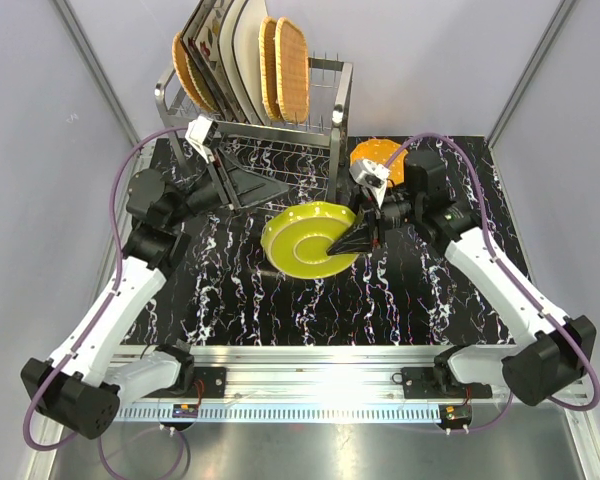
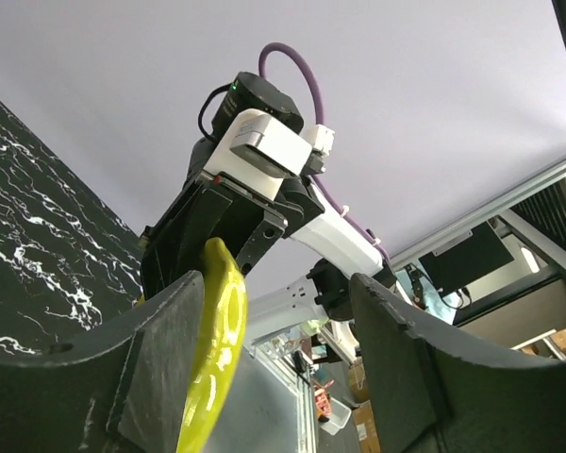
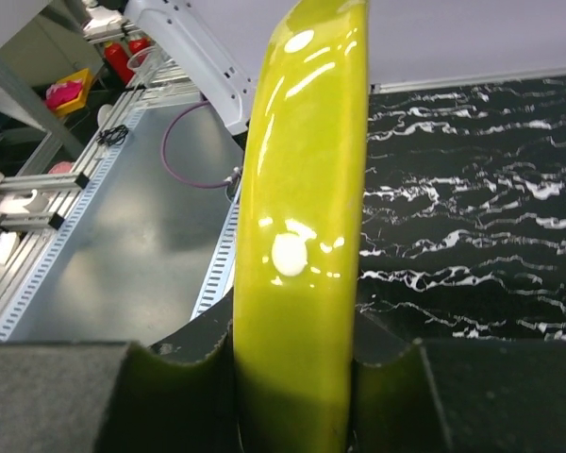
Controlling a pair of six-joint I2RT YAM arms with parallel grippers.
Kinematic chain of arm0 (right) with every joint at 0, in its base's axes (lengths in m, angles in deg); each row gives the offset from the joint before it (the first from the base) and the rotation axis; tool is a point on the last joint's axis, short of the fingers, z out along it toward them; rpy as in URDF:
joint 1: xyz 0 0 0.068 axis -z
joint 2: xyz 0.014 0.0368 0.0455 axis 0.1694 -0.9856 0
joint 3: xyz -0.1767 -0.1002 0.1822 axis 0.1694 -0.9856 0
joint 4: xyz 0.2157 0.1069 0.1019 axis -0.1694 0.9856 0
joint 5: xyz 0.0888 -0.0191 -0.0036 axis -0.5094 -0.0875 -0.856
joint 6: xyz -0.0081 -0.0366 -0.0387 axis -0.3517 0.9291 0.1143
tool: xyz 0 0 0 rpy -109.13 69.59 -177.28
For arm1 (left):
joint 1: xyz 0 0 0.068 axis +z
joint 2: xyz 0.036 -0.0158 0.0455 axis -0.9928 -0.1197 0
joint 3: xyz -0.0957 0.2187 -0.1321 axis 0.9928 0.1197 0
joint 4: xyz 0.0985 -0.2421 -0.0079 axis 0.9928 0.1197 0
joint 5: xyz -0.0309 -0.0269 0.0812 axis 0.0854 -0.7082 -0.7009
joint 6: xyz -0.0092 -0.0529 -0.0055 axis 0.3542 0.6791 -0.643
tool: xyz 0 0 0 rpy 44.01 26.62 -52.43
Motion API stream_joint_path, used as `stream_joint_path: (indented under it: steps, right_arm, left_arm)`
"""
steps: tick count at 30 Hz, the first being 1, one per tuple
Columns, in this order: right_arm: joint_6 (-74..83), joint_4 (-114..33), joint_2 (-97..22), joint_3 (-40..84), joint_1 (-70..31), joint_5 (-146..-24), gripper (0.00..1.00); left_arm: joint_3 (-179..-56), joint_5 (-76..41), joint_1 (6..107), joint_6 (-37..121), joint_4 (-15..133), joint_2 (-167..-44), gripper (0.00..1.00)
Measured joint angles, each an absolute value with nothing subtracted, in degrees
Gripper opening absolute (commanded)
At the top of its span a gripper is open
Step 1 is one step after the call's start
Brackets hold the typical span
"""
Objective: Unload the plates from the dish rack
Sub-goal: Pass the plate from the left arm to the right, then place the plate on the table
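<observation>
The green plate is hanging tilted above the bench, the right gripper's fingers clamping its rim and the left gripper's fingers standing apart. One orange plate is lying beside the dish rack. Wicker plates and cream plates are waiting inside it, so most of the unloading appears outstanding.

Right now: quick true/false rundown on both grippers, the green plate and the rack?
1. The right gripper grips the green plate by its rim. True.
2. The left gripper is clamped on that plate. False: its jaws stand open, with the rim clear of them.
3. The dish rack is empty. False: wicker plates and cream plates stand in it.
4. An orange plate lies on the table right of the rack. True.
</observation>
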State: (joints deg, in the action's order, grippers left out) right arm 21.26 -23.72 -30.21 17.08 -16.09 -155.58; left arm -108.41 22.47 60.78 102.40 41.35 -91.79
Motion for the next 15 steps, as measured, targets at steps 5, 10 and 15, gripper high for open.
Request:
stream_joint_path:
  steps: [5, 10, 15]
  right_arm:
    - [21.26, -20.57, -27.85, 15.03, -16.14, -148.01, 0.0]
    - [26.85, -12.38, -26.08, 14.76, -16.14, -134.51, 0.0]
    - [32.73, -6.8, -22.12, 12.45, -16.12, -116.82, 0.0]
  left_arm:
    - [-108.92, 20.7, 61.74, 95.69, 47.89, -90.43, 0.84]
    - [-115.5, 11.12, 62.64, 79.87, 67.3, -88.64, 0.96]
    - [-115.76, -2.47, 62.75, 69.58, 78.16, -82.17, 0.99]
